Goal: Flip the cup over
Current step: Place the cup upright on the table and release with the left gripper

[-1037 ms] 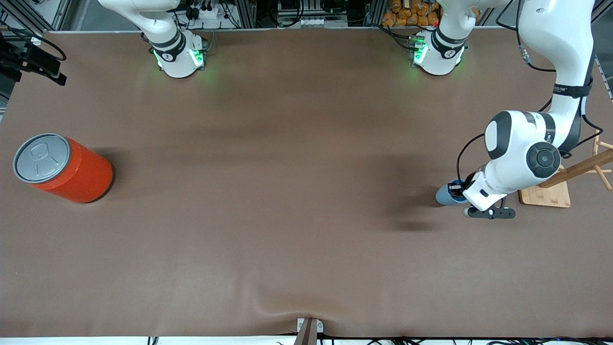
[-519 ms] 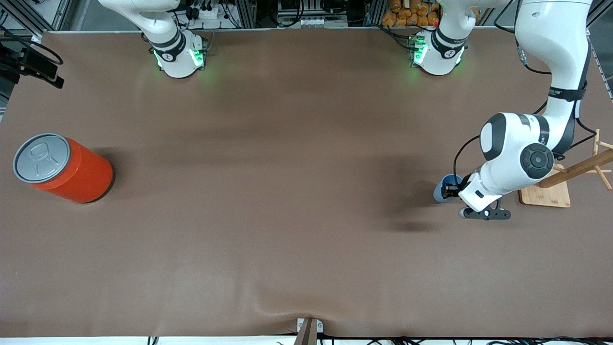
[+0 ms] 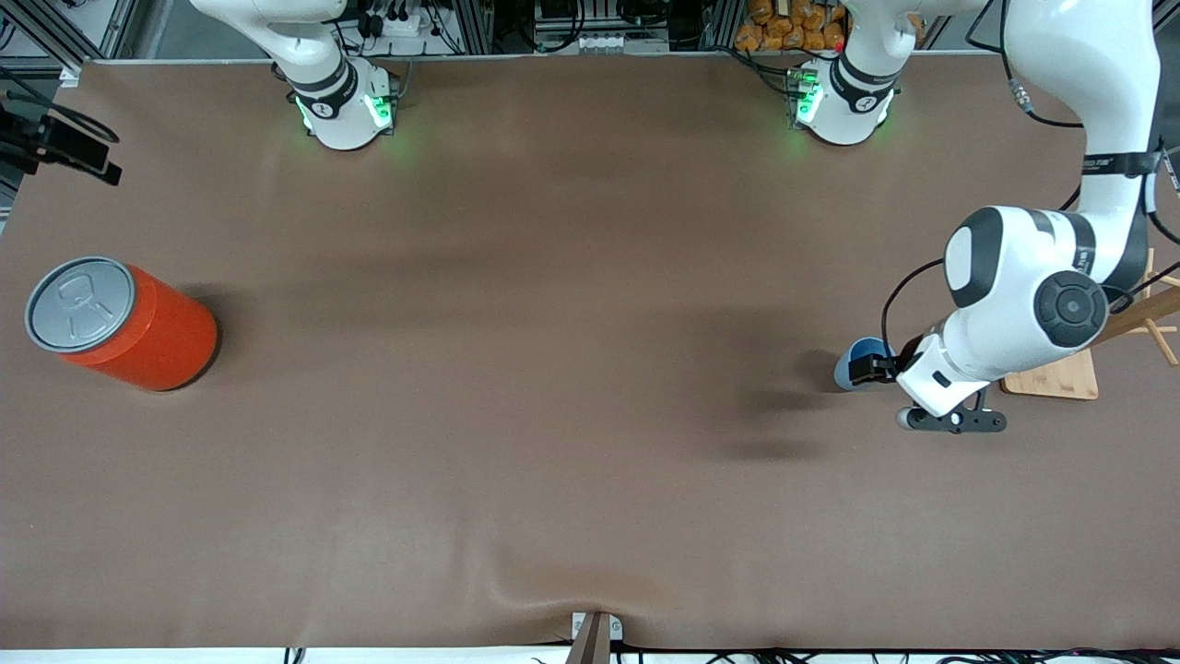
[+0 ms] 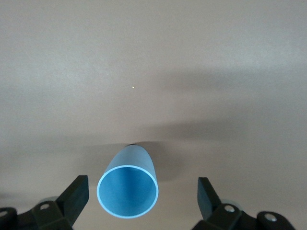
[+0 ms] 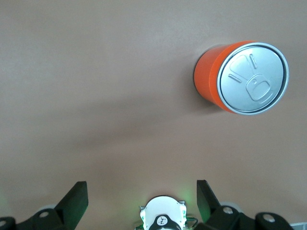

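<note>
The cup (image 3: 850,364) is a small light-blue tumbler that stands upright on the brown table toward the left arm's end, mouth up. In the left wrist view I look straight into the cup (image 4: 127,191). My left gripper (image 3: 874,371) (image 4: 141,183) is open just over it, one black finger on each side and neither touching the cup. My right gripper (image 5: 140,188) is open with nothing between its fingers, high over the table above its own base; it is at the left edge of the front view.
A big orange can (image 3: 124,323) (image 5: 240,76) with a grey pull-tab lid stands at the right arm's end. A wooden peg stand on a board (image 3: 1051,373) sits beside the left arm's wrist. Black gear (image 3: 55,143) overhangs the table's edge near the can.
The left gripper has opened and let go of the cup, which went from tilted in the grip to standing upright. The left wrist has risen a little.
</note>
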### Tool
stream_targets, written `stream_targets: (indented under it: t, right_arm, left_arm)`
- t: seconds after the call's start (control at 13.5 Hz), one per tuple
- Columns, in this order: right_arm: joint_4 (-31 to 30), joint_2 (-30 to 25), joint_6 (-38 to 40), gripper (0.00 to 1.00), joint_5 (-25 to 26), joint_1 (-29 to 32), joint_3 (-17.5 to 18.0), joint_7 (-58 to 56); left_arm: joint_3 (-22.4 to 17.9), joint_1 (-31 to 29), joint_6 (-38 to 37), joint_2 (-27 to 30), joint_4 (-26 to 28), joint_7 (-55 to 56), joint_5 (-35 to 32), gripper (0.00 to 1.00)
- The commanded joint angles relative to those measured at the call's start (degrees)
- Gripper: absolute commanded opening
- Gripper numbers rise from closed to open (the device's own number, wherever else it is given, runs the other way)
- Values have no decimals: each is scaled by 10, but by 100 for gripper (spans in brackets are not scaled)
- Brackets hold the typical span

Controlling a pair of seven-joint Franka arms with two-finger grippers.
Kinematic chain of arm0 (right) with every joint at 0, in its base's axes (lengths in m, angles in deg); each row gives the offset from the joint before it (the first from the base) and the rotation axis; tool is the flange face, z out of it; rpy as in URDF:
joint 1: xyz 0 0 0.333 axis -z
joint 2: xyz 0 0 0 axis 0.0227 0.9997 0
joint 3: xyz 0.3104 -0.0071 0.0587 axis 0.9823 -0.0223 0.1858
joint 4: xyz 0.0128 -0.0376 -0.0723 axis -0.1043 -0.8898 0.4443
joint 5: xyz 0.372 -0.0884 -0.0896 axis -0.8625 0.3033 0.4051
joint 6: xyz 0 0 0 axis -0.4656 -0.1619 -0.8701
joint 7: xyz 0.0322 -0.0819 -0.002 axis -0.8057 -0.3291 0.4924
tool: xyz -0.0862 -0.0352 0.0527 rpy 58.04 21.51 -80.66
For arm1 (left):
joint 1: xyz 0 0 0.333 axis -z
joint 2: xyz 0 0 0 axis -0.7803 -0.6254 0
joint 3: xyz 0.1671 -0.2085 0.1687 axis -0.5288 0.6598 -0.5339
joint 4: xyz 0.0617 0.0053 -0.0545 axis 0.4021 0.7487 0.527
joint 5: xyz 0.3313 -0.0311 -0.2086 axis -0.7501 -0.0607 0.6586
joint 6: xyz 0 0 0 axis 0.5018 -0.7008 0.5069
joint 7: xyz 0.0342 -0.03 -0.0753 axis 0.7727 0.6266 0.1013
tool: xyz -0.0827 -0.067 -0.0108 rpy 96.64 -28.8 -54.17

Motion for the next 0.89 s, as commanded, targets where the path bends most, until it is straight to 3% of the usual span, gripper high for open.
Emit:
stream_targets:
  t: [0.0, 0.3, 0.59, 0.81]
  right_arm:
    - [2, 5, -10, 100, -1, 6, 5, 8]
    - [1, 4, -6, 100, -1, 15, 4, 8]
    - [0, 5, -7, 100, -1, 20, 4, 8]
    - [2, 4, -15, 100, -1, 23, 5, 6]
  left_arm:
    - [-3, -1, -22, 3, -18, 10, -10, 100]
    - [-4, -8, -84, 3, -79, 6, -10, 100]
    - [-1, -20, -119, 17, -93, -1, -12, 100]
    - [-4, -22, -171, 24, -148, -2, -11, 100]
